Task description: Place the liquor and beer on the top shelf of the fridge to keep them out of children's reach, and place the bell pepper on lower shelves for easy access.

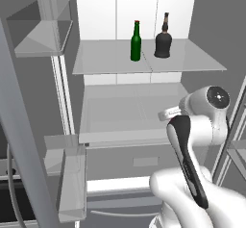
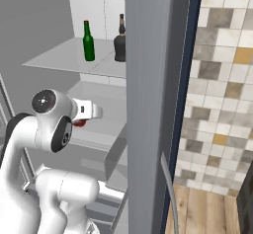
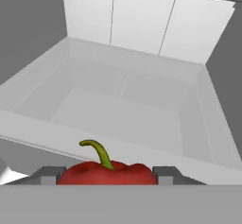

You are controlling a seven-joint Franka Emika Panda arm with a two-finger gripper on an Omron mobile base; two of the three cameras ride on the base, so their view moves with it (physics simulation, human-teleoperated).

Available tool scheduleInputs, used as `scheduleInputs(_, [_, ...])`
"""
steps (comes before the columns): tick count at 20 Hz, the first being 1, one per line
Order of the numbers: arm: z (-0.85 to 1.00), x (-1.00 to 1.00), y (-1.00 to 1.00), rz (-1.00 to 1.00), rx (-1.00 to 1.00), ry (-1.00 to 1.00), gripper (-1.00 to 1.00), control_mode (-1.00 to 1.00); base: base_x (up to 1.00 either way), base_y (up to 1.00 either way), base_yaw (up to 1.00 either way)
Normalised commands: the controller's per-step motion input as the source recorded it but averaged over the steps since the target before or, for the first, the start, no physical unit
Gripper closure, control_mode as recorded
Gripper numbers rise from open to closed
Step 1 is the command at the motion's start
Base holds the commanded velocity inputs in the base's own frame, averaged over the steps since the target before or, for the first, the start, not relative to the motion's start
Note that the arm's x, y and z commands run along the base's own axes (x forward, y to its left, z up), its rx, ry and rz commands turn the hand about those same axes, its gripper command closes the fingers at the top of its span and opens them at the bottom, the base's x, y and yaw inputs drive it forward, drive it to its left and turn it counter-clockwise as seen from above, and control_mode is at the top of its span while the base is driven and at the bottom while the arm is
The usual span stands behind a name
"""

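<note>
- Beer and liquor upright side by side on the top shelf, upper centre of the left base view.
- Gripper clenched on the bell pepper, bottom centre of the hand view, fingertips flanking it.
- Held at the front lip of a lower shelf in the fridge, above it.

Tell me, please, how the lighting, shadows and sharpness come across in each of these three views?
Left base view: flat, even light; the beer and liquor cast almost no shadow on the top shelf. Right base view: the fridge wall blocks the middle; wall tiles look soft. Hand view: the bell pepper is sharp, without glare.
</note>
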Motion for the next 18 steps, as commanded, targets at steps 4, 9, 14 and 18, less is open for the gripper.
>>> scheduleInputs(4, [-0.36,0.53,0.0,0.0,0.0,0.0,1.0,-1.0,0.0,0.0,0.0])
scheduleInputs(9, [-0.24,0.49,0.0,0.0,0.0,0.0,1.0,-1.0,0.0,0.0,0.0])
scheduleInputs(14, [-0.12,0.43,0.0,0.0,0.0,0.0,1.0,-1.0,0.0,0.0,0.0])
scheduleInputs(18, [-0.07,0.48,0.0,0.0,0.0,0.0,1.0,-1.0,0.0,0.0,0.0])
